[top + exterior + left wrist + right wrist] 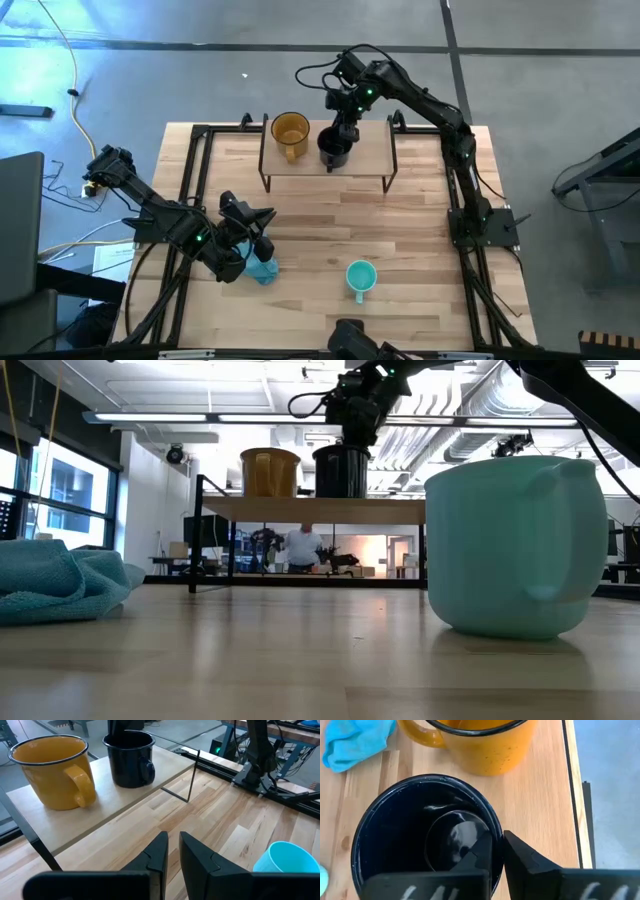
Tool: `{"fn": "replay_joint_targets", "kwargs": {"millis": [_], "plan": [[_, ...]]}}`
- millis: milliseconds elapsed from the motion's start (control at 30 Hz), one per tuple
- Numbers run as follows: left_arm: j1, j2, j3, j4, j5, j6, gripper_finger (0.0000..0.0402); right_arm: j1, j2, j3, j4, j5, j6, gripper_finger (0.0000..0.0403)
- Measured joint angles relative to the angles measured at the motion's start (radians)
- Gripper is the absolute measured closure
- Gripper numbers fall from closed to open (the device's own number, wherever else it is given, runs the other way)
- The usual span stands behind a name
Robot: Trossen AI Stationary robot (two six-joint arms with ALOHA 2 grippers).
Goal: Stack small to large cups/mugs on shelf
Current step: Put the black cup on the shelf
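Shelf [365,150]: low light-wood board on thin black legs, standing at the far middle of the wooden tabletop [400,240].

Amber-yellow mug [290,132]: upright on the shelf, toward its left end, handle turned to the near edge.

Black mug [333,150]: upright on the shelf just beside the amber-yellow mug, apart from it; interior glossy, nothing seen inside.

Teal mug [360,277]: upright on the tabletop near the front edge, well apart from the shelf, handle toward the front.

Right gripper [497,851]: directly above the black mug, fingers closed on its rim, one finger inside the wall and one outside; arm reaches in from the right side over the shelf.

Left gripper [173,851]: over the front-left of the tabletop, pointing toward the shelf; fingers close together with a narrow gap between them, nothing held.

Blue cloth [263,268]: crumpled on the tabletop just beside the left gripper.

Background, low view: a person [301,547] stands in the room beyond the shelf.
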Motion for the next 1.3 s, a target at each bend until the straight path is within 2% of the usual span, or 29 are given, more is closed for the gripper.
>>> {"fn": "replay_joint_targets", "kwargs": {"millis": [467, 1300], "plan": [[0.000, 0.000, 0.000, 0.000, 0.012, 0.002, 0.0364, 0.000, 0.000, 0.000, 0.073, 0.030, -0.041, 0.0400], [0.000, 0.000, 0.000, 0.010, 0.022, -0.009, 0.0364, 0.006, 0.013, 0.000, 0.079, -0.024, -0.172, 0.0402]]}}
